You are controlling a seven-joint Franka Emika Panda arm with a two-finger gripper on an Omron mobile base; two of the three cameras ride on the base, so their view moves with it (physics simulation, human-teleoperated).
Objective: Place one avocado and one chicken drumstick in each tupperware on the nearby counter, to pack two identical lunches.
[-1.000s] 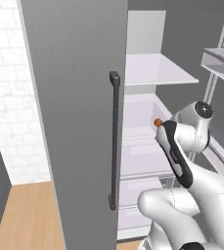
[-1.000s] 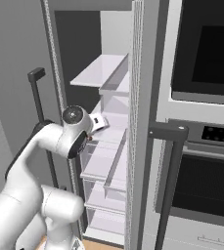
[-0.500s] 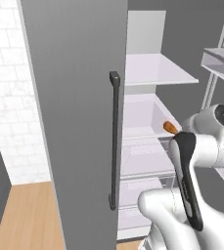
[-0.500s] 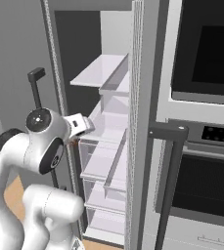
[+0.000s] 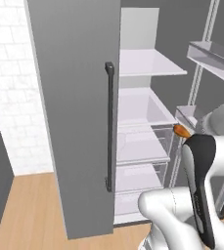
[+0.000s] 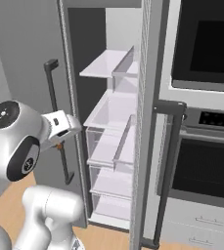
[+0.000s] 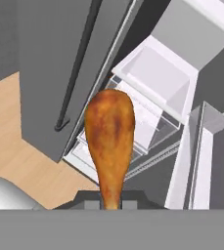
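A: What is hard to make out here?

B: The gripper point(image 7: 111, 202) itself. In the hand view its fingertips sit at the very bottom edge, mostly cut off, and in the left base view the arm's white body covers it.

A: Is it holding anything?

B: Yes, it is clamped on the thin bone end of the chicken drumstick point(image 7: 109, 141), whose thick end points away from the hand. From the left base view just an orange tip of the drumstick point(image 5: 182, 131) peeks past the arm; from the right base view a sliver point(image 6: 59, 145) shows under the hand.

A: What surrounds it?

B: An open fridge point(image 5: 143, 146) with pale shelves and clear drawers, and its grey door point(image 5: 79, 112) with a dark vertical handle point(image 5: 109, 127). The drumstick hangs in front of the shelves, outside the compartment. A wall oven point(image 6: 201, 97) stands on the fridge's right.

A: Any free room?

B: Wooden floor point(image 7: 15, 132) lies open below the door.
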